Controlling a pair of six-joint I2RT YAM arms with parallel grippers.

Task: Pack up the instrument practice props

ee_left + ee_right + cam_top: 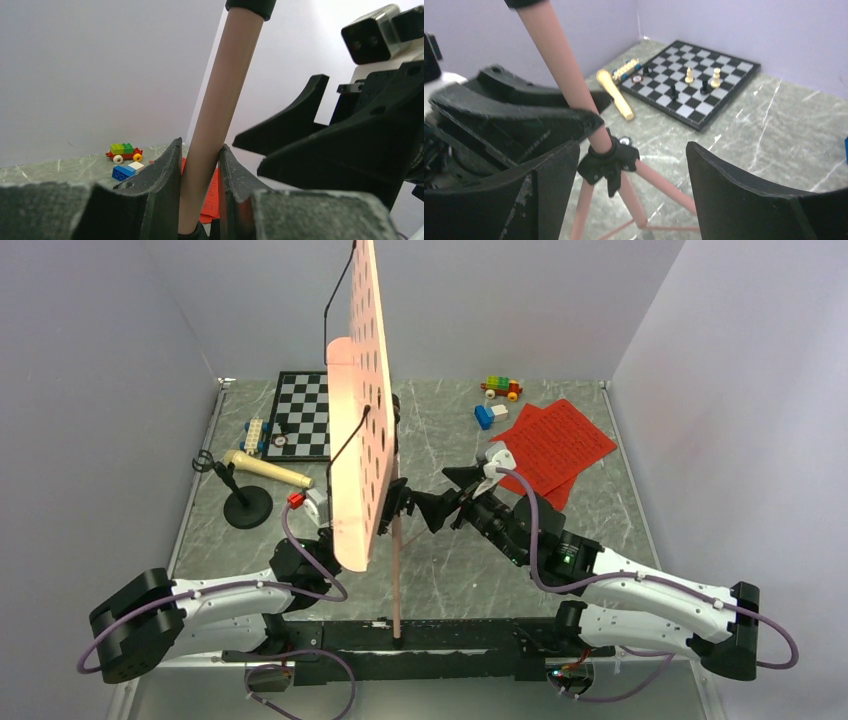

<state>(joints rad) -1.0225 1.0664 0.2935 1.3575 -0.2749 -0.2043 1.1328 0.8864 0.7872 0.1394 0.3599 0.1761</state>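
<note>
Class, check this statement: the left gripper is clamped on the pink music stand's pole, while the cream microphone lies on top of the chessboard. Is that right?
Not quite. The left gripper is clamped on the pink music stand's pole, but the cream microphone lies on the table beside the chessboard, not on top of it. The top external view shows this.

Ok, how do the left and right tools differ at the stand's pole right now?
The left tool is shut on the pole; the right tool stands open, just short of it. The left tool reaches in from the left, the right tool from the right. Both are at the same pole.
</note>
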